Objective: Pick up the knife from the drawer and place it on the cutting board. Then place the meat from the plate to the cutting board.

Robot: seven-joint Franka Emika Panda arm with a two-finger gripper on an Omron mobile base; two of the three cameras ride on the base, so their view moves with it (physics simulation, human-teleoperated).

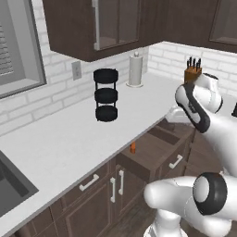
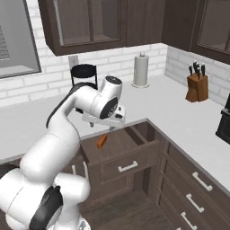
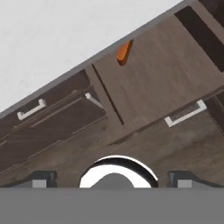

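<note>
Countertop (image 1: 69,139) in pale white runs along the brick wall and turns the corner, with dark wood cabinets above and below it. Next in size, the drawer (image 2: 121,148) stands pulled out from the cabinet front, its shallow wooden floor open to view and its white handle (image 2: 128,167) facing outward. On the counter, a black three-tier stand (image 1: 106,95) sits near the wall, a paper towel roll (image 1: 135,69) stands at about two o'clock from it, and a tan knife block (image 2: 197,86) with black-handled knives rests in the far corner.

The gripper (image 2: 110,122) hangs above the drawer, high over its front side, well out from the counter lip. In the hand view its two dark fingertips (image 3: 41,179) sit far apart at the lower corners, so the jaws are spread wide with nothing between them.

Smallest is the knife (image 3: 124,52): its orange handle lies in the drawer close under the counter edge, at roughly twelve o'clock in the hand view and at about seven o'clock from the gripper in the right base view. Its blade cannot be made out.
</note>
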